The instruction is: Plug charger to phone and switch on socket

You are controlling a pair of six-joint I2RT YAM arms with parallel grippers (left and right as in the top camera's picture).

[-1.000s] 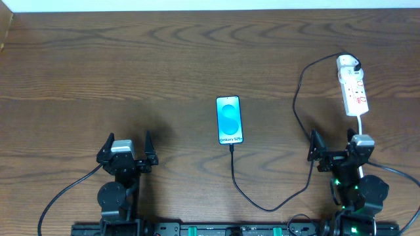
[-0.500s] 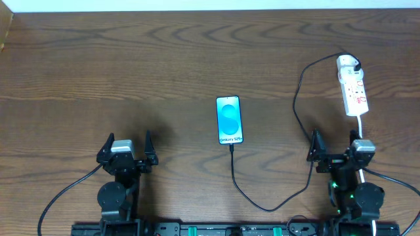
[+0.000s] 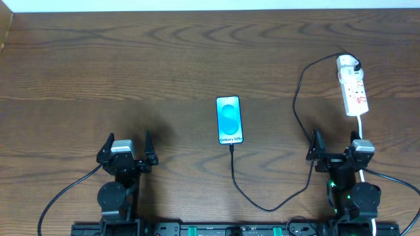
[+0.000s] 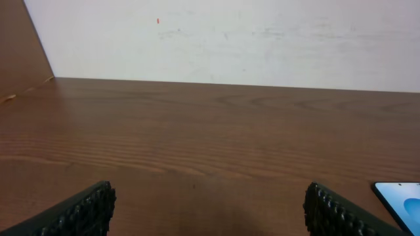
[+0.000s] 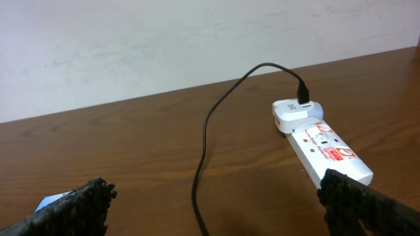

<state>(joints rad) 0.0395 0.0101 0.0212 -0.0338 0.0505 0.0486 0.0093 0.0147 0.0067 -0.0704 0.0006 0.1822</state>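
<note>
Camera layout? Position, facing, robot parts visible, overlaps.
Overhead: above the brown wooden table, looking straight down; left gripper and right gripper, both open, at the near edge.
Left wrist: low behind the left gripper, facing the white wall; own black ribbed fingertips in bottom corners.
Right wrist: likewise behind the right gripper; own fingertips in bottom corners.
Shared: overhead and right wrist show the white power strip and thin black charger cable; overhead and left wrist, the blue-screened black phone.
</note>
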